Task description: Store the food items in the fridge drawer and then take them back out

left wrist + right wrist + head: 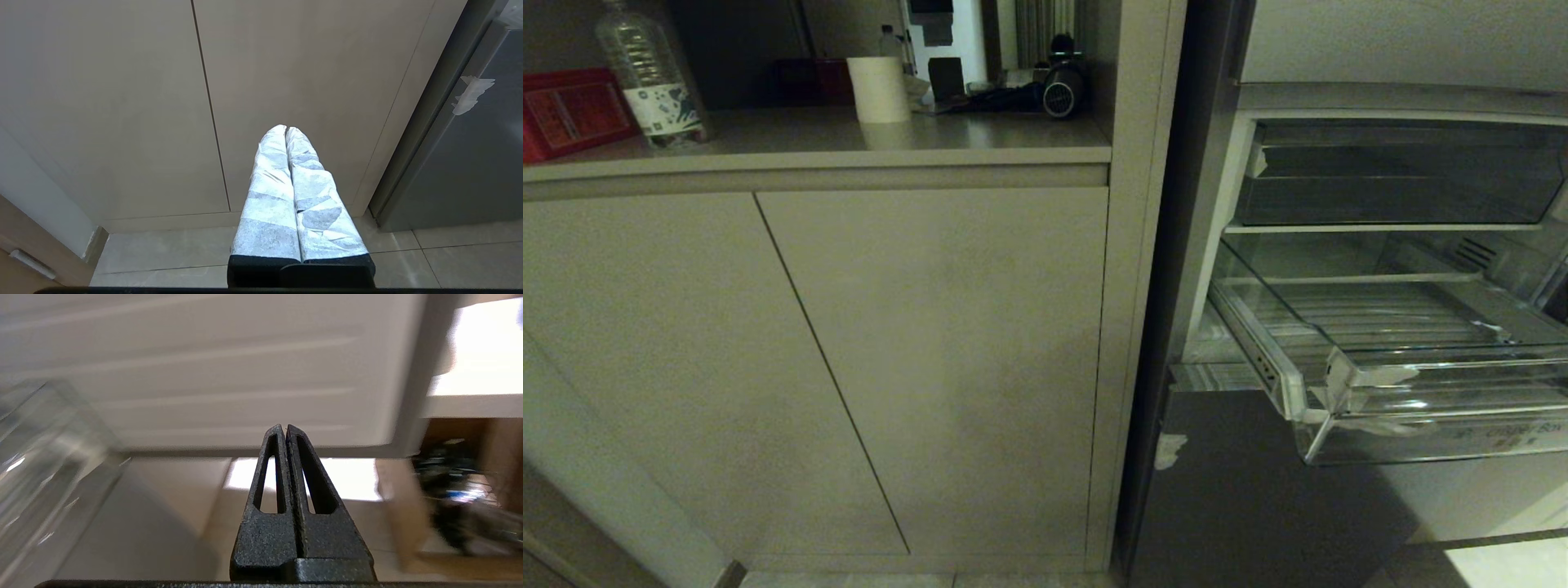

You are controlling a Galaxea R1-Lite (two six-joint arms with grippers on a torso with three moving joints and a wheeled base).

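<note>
The fridge drawer (pixel 1380 384) stands pulled out and seemingly empty, the right gripper (pixel 285 428) beside it and the left gripper (pixel 286 130) away from it, both with jaws pressed together holding nothing.

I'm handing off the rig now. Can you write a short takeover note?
Left hand: shut, empty, parked facing the cabinet doors.
Right hand: shut, empty, beside the fridge drawer.
Fridge drawer: pulled out of the open fridge, nothing on its visible ribbed floor.
Food items: none in any view.
Done or left: cannot tell which stage this is; locate the food first.
</note>
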